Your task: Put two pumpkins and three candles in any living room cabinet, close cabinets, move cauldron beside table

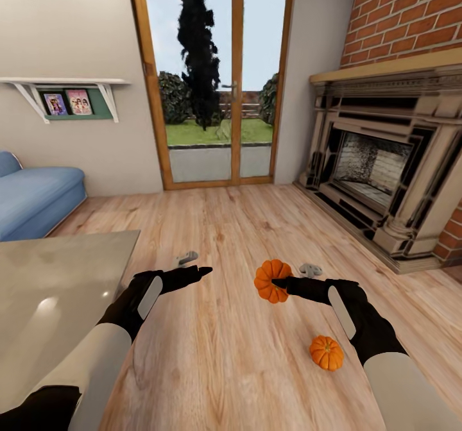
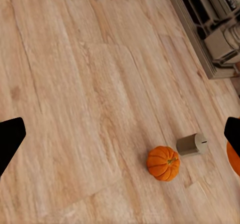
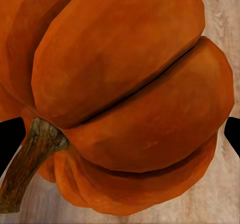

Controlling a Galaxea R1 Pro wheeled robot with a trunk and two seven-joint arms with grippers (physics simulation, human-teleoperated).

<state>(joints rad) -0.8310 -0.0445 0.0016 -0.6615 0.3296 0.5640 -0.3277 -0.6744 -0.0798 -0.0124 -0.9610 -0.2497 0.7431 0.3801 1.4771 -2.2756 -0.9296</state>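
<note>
the right gripper (image 1: 274,283) holds one pumpkin (image 1: 272,280) above the wooden floor (image 1: 212,238), near the middle of the head view, with its fingers closed on the ribbed sides. in the right wrist view this pumpkin (image 3: 120,99) is very close to the camera, its stem (image 3: 30,159) pointing toward about 7 o'clock. the pumpkin looks light and stiff, but round and smooth, so it may slip or turn; a grip across the widest part, with the fingers lying in the grooves, seems the safest.

the second pumpkin (image 1: 326,352) lies on the floor at about 5 o'clock from the held one, beside the right forearm. a candle (image 1: 310,269) is on the floor beside the second pumpkin. the left gripper holds nothing and its fingers stand wide apart in the left wrist view.

the glass table (image 1: 58,290) is at 9 o'clock, cut off by the picture edge. the exact contact of the right fingers is hidden behind the pumpkin.
</note>
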